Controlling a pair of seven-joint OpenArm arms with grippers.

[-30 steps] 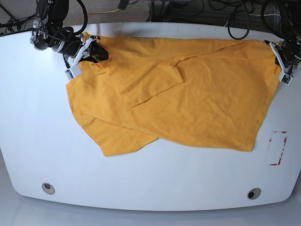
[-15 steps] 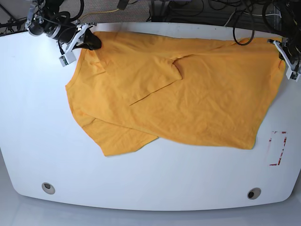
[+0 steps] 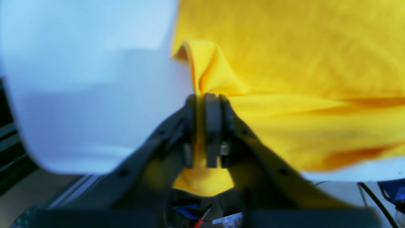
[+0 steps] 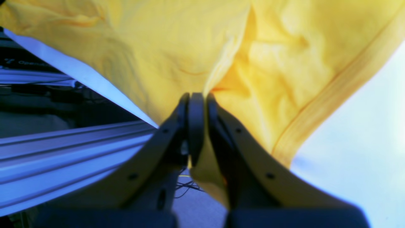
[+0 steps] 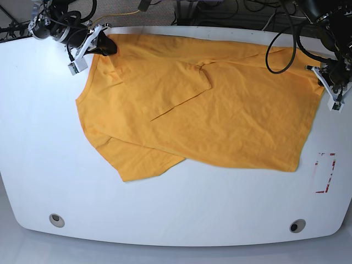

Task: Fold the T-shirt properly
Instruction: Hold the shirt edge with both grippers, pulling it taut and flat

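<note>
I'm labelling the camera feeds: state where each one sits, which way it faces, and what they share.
Base: high above, looking down on the white table, the orange-yellow cotton T-shirt and both arms.
Left wrist: behind the left gripper, facing its shut jaws pinching shirt cloth at the table edge.
Right wrist: behind the right gripper, likewise shut on cloth.
Shared: the T-shirt and table appear in all three.

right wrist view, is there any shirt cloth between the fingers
Yes, a fold of the T-shirt is pinched between the closed fingers of the right gripper.
</note>
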